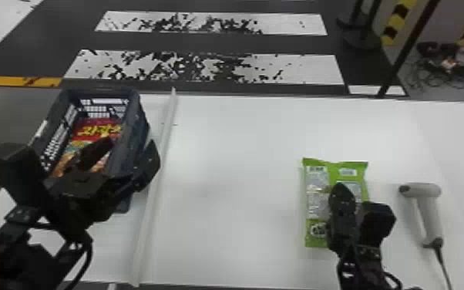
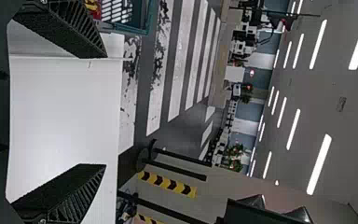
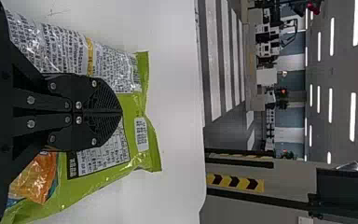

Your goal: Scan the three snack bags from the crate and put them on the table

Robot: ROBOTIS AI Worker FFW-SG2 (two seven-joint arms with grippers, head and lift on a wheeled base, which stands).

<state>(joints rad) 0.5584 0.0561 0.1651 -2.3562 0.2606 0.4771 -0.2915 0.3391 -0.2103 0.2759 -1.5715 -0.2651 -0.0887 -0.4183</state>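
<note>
- L gripper [image 1: 130, 144], lower left of frame: fingers wide apart, nothing btwn; over near end of crate [image 1: 137, 115].
- R gripper [image 1: 341, 187], lower right: fingers together, tip to tip, over green snack bag [image 1: 316, 206]; can't tell if touching.
- Green bag on table [image 1: 235, 154], right of ctr.
- Red snack bag [image 1: 98, 127] in crate, upper left.
- Scanner [image 1: 428, 200] on table, lower right, lying R of green bag.

From my seat at the controls, I look onto an indoor hall, something like a workshop or a demonstration floor. Beyond the white table [image 1: 235, 146] I see crossing stripes [image 1: 204, 67] painted on dark floor, and black-and-yellow hazard tape [image 2: 168, 183]. Strip lights [image 2: 319, 164] line the grey ceiling [image 2: 340, 84].
</note>
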